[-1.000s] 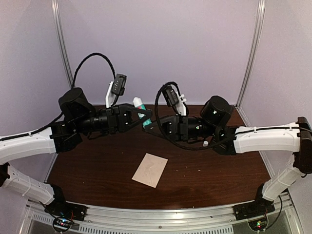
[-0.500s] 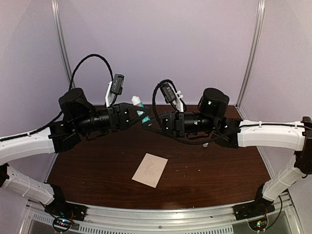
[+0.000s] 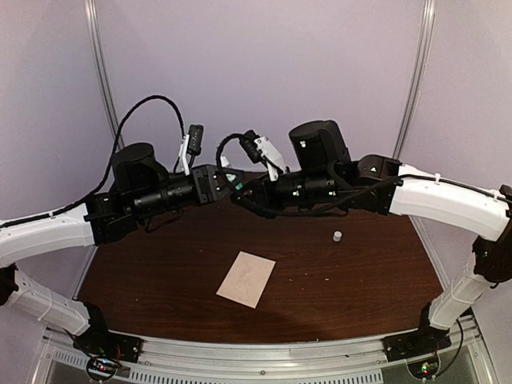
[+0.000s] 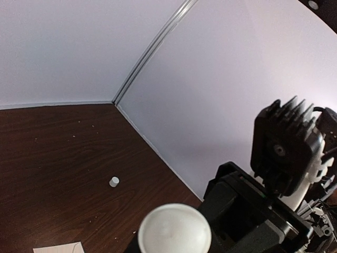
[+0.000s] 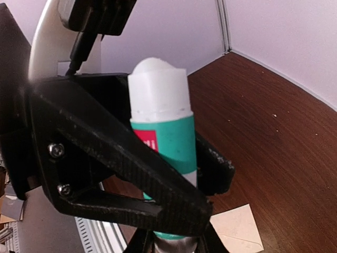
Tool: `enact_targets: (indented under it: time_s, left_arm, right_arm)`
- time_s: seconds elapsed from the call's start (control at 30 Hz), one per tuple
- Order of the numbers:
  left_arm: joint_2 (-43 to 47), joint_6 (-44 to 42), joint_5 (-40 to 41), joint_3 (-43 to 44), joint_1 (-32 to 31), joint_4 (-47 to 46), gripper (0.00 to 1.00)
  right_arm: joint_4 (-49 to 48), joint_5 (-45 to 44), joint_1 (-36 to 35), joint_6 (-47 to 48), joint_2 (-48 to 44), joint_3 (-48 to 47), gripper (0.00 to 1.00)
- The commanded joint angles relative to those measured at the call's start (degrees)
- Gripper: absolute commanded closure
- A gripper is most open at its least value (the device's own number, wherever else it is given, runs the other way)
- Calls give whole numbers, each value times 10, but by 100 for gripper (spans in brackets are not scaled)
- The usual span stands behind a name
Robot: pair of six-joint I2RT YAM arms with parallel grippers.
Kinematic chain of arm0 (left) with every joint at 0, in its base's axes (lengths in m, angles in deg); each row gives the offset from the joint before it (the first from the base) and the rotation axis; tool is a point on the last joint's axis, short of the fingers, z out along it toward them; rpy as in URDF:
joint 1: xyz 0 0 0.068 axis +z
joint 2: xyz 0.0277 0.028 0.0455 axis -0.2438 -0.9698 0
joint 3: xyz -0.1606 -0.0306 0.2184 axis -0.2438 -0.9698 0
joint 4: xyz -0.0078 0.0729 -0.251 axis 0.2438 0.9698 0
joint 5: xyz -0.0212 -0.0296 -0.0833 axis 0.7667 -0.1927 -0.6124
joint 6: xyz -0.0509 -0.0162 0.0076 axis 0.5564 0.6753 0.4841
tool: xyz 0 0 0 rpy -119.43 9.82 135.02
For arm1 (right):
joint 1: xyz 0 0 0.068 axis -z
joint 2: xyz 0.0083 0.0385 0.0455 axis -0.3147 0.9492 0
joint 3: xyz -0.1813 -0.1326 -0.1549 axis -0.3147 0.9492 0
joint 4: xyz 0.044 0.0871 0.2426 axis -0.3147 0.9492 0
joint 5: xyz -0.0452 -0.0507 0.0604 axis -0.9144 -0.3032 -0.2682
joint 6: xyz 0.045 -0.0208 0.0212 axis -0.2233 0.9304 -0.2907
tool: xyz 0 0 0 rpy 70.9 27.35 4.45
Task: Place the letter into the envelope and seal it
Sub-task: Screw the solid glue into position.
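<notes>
- The envelope (image 3: 246,278) lies flat on the dark wooden table (image 3: 160,272), lower centre of the top view and turned a little off square. Both arms are well above and behind it.
- In the right wrist view a pale pointed corner of it shows at the lower right – whether anything is inside cannot be told.
- Nothing touches the envelope. No writing can be made out on it.
- A glue stick (image 5: 166,142) is held up in the air at the upper centre of the top view, between the two arms.
- It has a green body and a white uncapped top. The label carries a red patch with white marks, too small to read.
- The left gripper (image 3: 226,182) is clamped across the green body – its black fingers (image 5: 121,158) press on both sides.
- The right gripper (image 5: 175,240) meets the stick from the other side, and its dark fingertips sit tight against the stick's lower end.
- A small white cylinder (image 3: 337,236) stands alone on the table, right of centre and well apart from the envelope.
</notes>
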Motion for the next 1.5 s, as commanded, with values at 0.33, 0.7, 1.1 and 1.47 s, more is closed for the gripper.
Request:
enact_targets:
  time_s: [0.33,0.7,1.1,1.47]
  left_arm:
    - [-23,110,79,-39,-7,18,100]
    - [-30,141,62,-65,-7,-24,100]
    - [57,44,47,-46,-6,30,100]
    - [66,-36,-169,-48,-6,-79,100]
  right_arm:
    - [98,-414,-86,14,132,-137,100]
    - [61,-426,-123,-7,144,-140,87]
    - [-259,133,-2,-100,-76,160,22]
    - [-454,359,29,-209,-82,222,36]
